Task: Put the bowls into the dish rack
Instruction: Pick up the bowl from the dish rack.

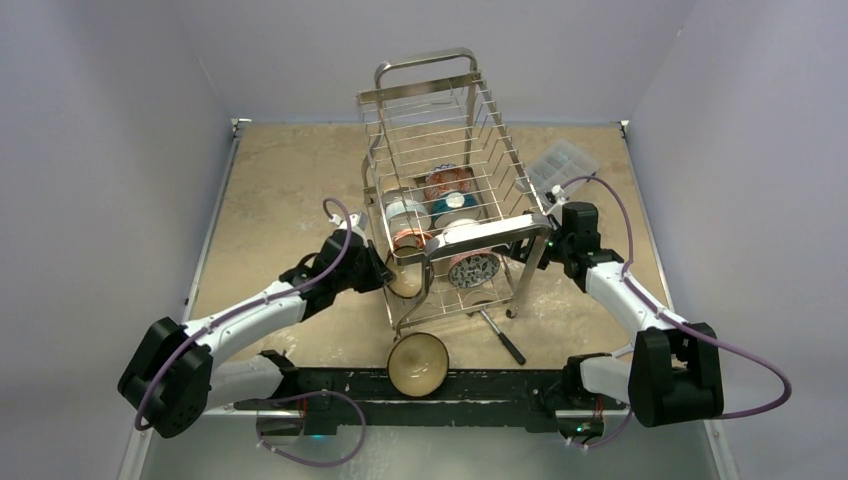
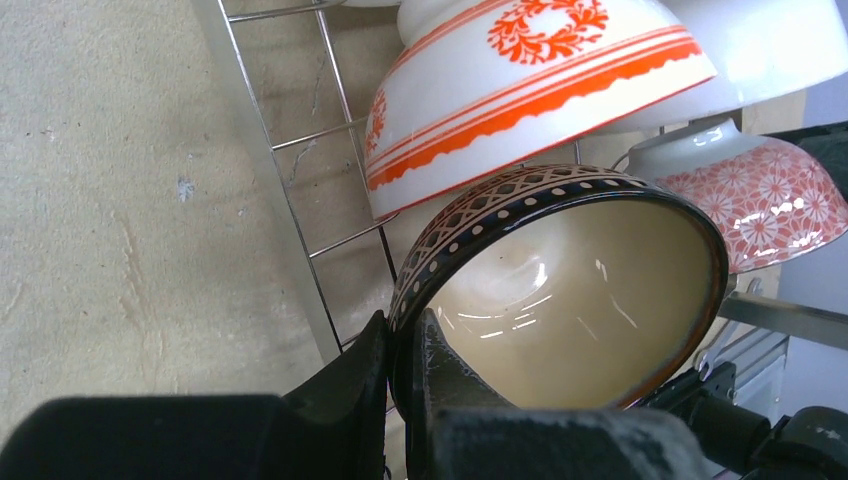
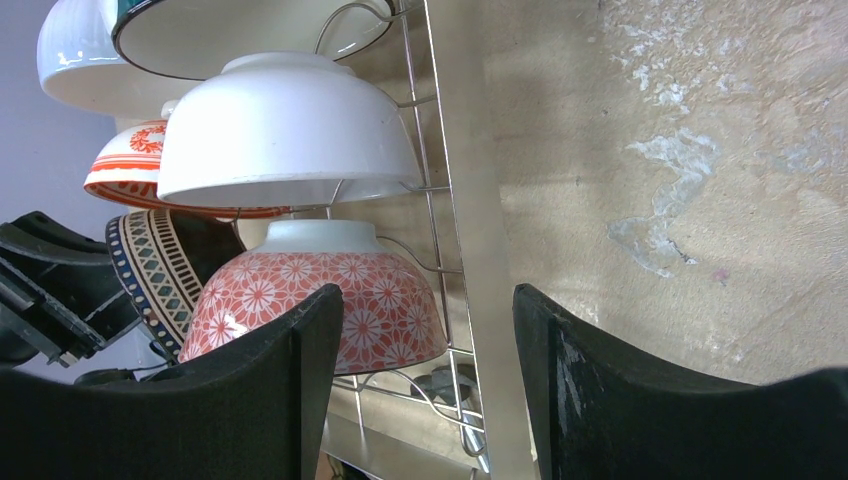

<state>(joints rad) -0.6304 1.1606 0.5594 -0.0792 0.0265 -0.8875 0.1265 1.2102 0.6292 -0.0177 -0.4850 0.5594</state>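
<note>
**Ana:** What could have gone wrong there?

**Ben:** The left gripper (image 2: 405, 345) was clamped on the rim of the dark brown bowl (image 2: 580, 290), one finger inside and one outside. The bowl hung tilted on edge at the near left side of the dish rack (image 1: 450, 150). A thin pinch on glazed ceramic looked risky to me. A knock against a wire, or against the red-and-white bowl (image 2: 530, 90) just above it, might have swivelled it loose.

**Ana:** And the other arm?

**Ben:** The right gripper (image 3: 428, 300) stood wide and held nothing, with a rack side rail between its fingers at the near right corner. I couldn't tell whether it touched. On such thin legs, I thought a push from the left might slide or tip the rack.

**Ana:** How did the bowl look?

**Ben:** It was dark outside, with a cream lattice band and dots under the rim, and glossy cream inside. A copper-brown bowl (image 1: 418, 362) sat outside the rack at the near edge of the table (image 1: 280, 200).
</note>
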